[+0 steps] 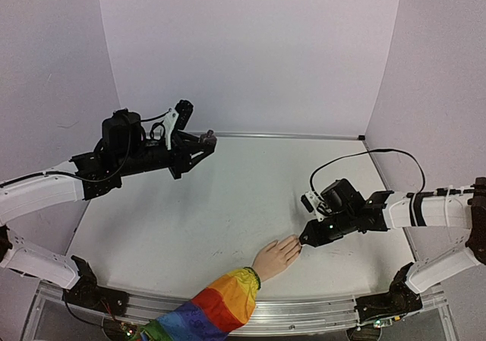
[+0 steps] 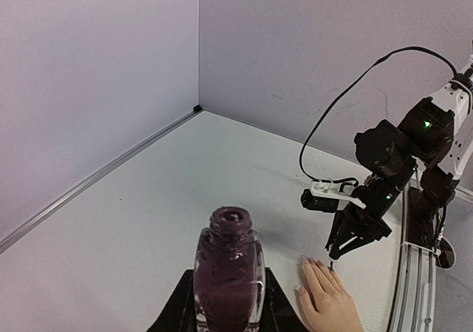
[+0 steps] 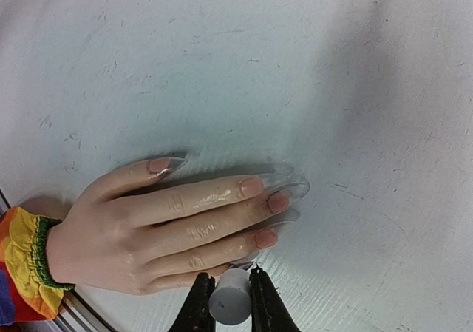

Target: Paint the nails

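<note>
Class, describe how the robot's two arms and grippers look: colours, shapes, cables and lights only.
Both arms, the left arm and the right arm, have white links joined by black, boxy joints. The left gripper and right gripper are black with tapering fingers. A thin black cable loops above the right wrist, where green lights glow.
</note>
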### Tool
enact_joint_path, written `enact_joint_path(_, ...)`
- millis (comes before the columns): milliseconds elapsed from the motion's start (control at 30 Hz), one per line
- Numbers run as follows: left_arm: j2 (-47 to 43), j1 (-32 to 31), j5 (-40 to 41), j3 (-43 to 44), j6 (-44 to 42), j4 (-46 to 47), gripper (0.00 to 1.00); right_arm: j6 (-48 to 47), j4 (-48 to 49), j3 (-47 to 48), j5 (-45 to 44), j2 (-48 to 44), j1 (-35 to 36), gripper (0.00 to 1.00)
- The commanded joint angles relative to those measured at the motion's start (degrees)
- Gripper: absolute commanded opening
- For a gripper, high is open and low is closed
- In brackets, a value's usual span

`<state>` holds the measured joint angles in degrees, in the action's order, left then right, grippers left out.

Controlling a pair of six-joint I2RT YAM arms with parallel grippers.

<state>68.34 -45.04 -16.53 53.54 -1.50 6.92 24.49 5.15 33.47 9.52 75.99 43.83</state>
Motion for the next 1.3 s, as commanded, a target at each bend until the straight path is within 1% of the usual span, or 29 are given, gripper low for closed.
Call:
enact_joint_path(0,-0.9,0.2,-0.8,1.6,-0.2,2.2,0.0,0.7,-0.8,2.0,-1.1,0.0,0.5,0.0)
enact_joint_path(367,-1.1,0.2,-0.8,1.5,-0.3,2.1,0.0,2.0,-1.6,1.9,-3.6,-0.2,0.5,0.0)
enact_joint_path(533,-1.1,0.2,-0.7,1.5,-0.3,2.1,0.0,2.2,-2.5,1.7,-4.7,-1.9,0.5,0.0)
enact_joint_path(667,-1.1,0.2,-0.8,1.5,-0.3,2.1,0.0,1.1,-2.5,1.4,-2.9,-3.2,0.5,0.0)
enact_joint_path(800,-0.9,0.2,-0.9,1.6,-0.2,2.2,0.0,-0.7,-1.9,1.3,0.5,-3.0,0.5,0.0)
enact_joint_path(933,-0.7,0.2,-1.1,1.7,0.0,2.1,0.0,-1.3,-1.6,1.6,1.9,-1.9,0.5,0.0)
enact_joint_path(1267,-0.6,0.2,-1.1,1.8,-0.1,2.2,0.0,-1.4,-0.7,2.1,2.0,-0.6,0.6,0.0)
